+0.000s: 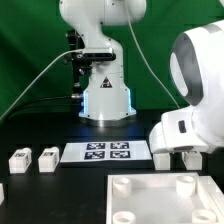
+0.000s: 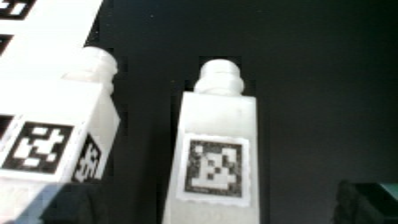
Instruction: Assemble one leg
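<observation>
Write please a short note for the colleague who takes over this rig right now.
Claw: open, empty, low by the panel; the wrist view shows two legs close under it.
Two other legs lie at the exterior view's left, beside the marker board.
Done: no leg seen fitted to the panel.
Left: grasp one leg, bring it to a panel hole, fit it.

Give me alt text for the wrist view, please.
A white leg fills the center, tag facing the camera, rounded peg at its end; a second leg sits beside it, not touching, partly cut off, on a black table.
</observation>
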`<state>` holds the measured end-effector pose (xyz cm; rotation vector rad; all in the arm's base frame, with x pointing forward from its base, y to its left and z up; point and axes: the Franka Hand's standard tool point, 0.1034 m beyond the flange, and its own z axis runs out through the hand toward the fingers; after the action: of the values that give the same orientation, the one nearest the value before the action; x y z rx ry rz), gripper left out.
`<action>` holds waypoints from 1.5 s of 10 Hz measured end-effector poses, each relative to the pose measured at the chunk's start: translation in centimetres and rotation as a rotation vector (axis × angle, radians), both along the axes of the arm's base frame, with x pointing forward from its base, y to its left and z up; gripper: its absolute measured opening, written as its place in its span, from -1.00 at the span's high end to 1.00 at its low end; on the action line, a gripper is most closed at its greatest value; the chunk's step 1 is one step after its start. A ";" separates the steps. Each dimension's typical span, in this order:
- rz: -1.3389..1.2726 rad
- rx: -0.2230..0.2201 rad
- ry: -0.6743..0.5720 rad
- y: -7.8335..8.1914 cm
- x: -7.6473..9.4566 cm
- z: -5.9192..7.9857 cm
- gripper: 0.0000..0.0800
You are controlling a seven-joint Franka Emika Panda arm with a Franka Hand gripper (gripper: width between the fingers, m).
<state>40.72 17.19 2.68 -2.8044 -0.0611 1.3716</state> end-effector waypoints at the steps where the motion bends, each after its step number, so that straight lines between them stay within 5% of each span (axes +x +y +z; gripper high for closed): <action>1: -0.002 -0.007 0.007 0.2 -0.2 -0.3 -0.62; 7: 0.000 -0.008 0.019 0.3 -1.0 -1.5 -0.62; 10: 0.000 -0.008 0.019 0.3 -1.0 -1.5 0.27; 15: 0.000 -0.008 0.019 0.3 -1.0 -1.5 0.27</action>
<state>39.75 17.44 1.20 -2.7972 -0.0560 1.4018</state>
